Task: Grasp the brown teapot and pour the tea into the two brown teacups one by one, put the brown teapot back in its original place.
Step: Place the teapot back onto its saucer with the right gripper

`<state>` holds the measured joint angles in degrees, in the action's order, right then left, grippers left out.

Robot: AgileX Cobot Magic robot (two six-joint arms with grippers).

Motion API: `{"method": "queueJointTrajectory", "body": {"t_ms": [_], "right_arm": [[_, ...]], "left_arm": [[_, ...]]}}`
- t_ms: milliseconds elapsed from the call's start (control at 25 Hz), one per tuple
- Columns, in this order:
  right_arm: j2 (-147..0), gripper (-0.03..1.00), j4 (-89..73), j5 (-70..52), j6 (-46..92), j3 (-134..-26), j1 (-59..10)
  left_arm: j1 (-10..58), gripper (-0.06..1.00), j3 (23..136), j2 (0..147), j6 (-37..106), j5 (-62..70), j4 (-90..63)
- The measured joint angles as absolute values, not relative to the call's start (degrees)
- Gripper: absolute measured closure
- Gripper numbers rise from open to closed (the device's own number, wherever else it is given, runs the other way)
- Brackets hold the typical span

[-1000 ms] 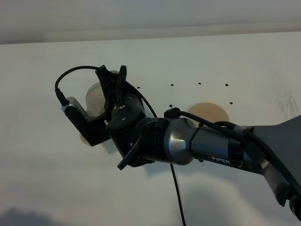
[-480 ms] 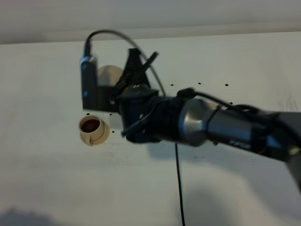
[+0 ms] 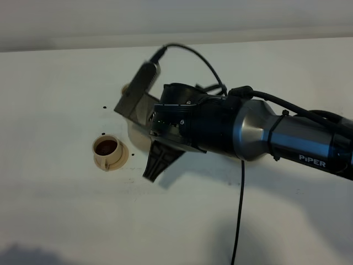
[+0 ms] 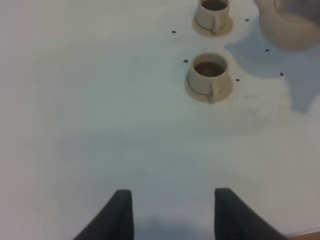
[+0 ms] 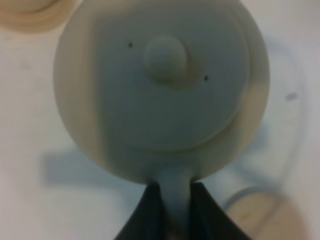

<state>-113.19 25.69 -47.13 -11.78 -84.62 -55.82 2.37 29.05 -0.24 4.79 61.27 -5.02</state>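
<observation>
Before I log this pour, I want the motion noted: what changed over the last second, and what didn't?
The right arm swung from over the left cups toward the table's middle, carrying the brown teapot away by its handle in the right end effector. That uncovered the near teacup, now showing dark tea. The cup kept its spot. The left end effector is empty.

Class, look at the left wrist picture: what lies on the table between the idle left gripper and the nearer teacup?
Nothing: in the left wrist view only bare white table separates the left gripper from the nearer teacup.
</observation>
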Motion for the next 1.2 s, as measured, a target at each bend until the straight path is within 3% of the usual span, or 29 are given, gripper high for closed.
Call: {"method": "queueJointTrajectory", "body": {"t_ms": [320,1200], "right_arm": [[-113.1,0.88,17.1,-44.4,-8.2,-83.6,-56.8],[-119.3,0.88,12.3,-41.8,-5.8,-84.4,-56.8]], "left_arm": [[2.4,0.59,29.1,-0.2,4.8,61.3,-5.0],[2.4,0.59,29.1,-0.2,4.8,61.3,-5.0]]}}
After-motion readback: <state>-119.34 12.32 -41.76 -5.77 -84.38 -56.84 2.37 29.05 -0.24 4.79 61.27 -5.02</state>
